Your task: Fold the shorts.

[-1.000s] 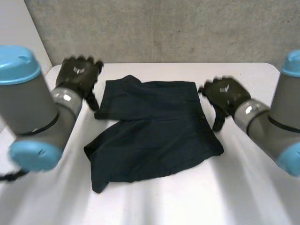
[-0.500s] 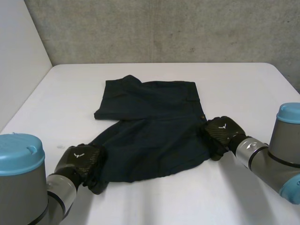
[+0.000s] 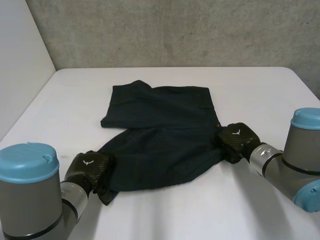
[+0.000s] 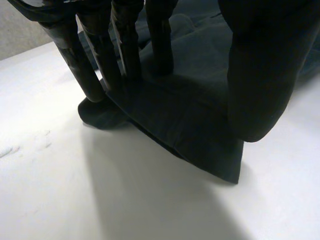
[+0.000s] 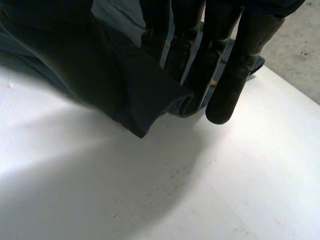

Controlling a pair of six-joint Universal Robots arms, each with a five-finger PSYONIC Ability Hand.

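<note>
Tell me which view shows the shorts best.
Head view: the whole shorts lie on the table, left hand open at the near left corner and right hand pinching the near right corner. Each wrist view gives one near corner.

Table and backdrop
A white table [image 3: 165,220] stands before a grey concrete wall [image 3: 175,30], beside a white panel [image 3: 20,75].

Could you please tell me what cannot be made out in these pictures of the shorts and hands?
Head view: the left hand covers the near left corner of the shorts; the right hand covers the near right corner.
Left wrist view: the thumb hides the cloth behind it.
Right wrist view: a raised fold beside the fingers hides what lies behind it.
All views: the shorts' underside, against the table.
</note>
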